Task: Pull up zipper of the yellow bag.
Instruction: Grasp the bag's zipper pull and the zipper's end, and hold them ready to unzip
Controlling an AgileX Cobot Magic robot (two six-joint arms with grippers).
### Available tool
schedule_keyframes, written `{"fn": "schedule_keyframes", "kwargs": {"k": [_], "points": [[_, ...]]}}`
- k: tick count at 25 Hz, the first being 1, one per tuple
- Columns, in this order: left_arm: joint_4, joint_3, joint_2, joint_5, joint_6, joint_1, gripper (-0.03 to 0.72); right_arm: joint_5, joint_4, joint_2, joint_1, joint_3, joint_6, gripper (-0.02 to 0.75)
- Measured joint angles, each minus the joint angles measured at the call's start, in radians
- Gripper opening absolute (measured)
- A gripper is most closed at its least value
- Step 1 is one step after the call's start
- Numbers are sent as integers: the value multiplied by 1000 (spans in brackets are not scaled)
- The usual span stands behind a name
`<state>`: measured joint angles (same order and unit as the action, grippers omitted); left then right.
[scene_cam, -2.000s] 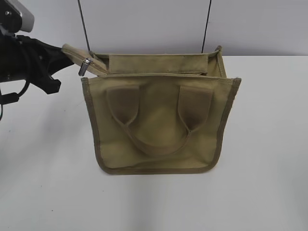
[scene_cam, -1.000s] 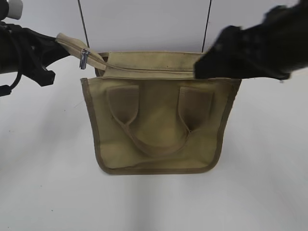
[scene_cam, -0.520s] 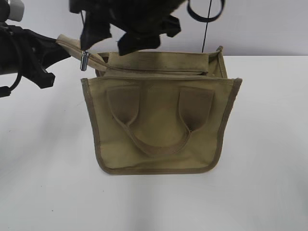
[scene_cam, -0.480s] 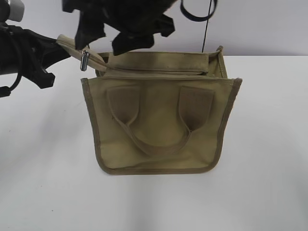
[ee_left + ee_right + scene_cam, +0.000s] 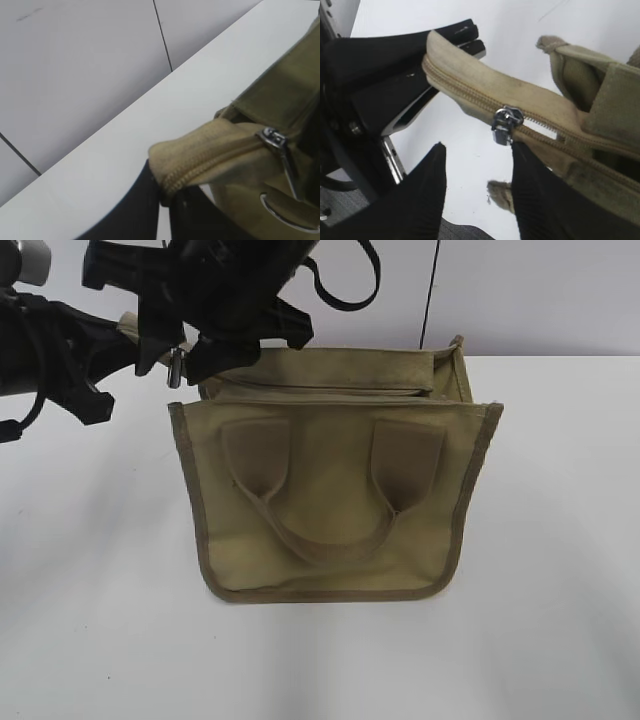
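The yellow bag (image 5: 330,500) is a khaki canvas tote that stands on the white table, handle side facing the exterior view. Its zipper strip sticks out from the top left corner. My left gripper (image 5: 165,197) is shut on the free end of that strip (image 5: 200,155) and holds it up to the left. The silver zipper pull (image 5: 506,125) hangs from the strip; it also shows in the left wrist view (image 5: 280,150) and the exterior view (image 5: 173,368). My right gripper (image 5: 477,147) is open, its fingers (image 5: 427,185) just below the pull, right finger against the strip, not closed on it.
The white table (image 5: 560,570) runs to a pale wall behind the bag. The right arm (image 5: 215,290) reaches across above the bag's top left corner, close to the left arm (image 5: 60,350).
My right arm has come in from the right and swept left across the bag's top, to the zipper pull. The left gripper has lifted the strip end a little and then held it.
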<state>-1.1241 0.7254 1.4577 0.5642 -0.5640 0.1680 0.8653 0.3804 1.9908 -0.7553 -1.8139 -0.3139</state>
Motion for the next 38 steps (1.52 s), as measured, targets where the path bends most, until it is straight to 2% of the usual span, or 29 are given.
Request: {"fn": "schedule_keyframes", "kwargs": {"k": [12, 20, 22, 27, 32, 34, 38], "points": [[-5, 0, 0, 12, 0, 0, 11, -54, 5, 61, 0, -1, -122, 312], [-8, 0, 0, 23, 0, 0, 11, -89, -95, 76, 0, -3, -295, 304], [-8, 0, 0, 31, -4, 0, 11, -93, -111, 78, -1, -3, -310, 262], [-8, 0, 0, 50, -10, 0, 11, -115, -123, 78, -1, -3, -313, 66], [-9, 0, 0, 51, -11, 0, 11, -87, -123, 76, -2, -3, -233, 49], [-9, 0, 0, 51, -11, 0, 11, -57, -125, 68, -2, -3, -190, -1], [-8, 0, -1, 51, -11, 0, 11, -9, -129, 23, -2, -3, -110, -15]]}}
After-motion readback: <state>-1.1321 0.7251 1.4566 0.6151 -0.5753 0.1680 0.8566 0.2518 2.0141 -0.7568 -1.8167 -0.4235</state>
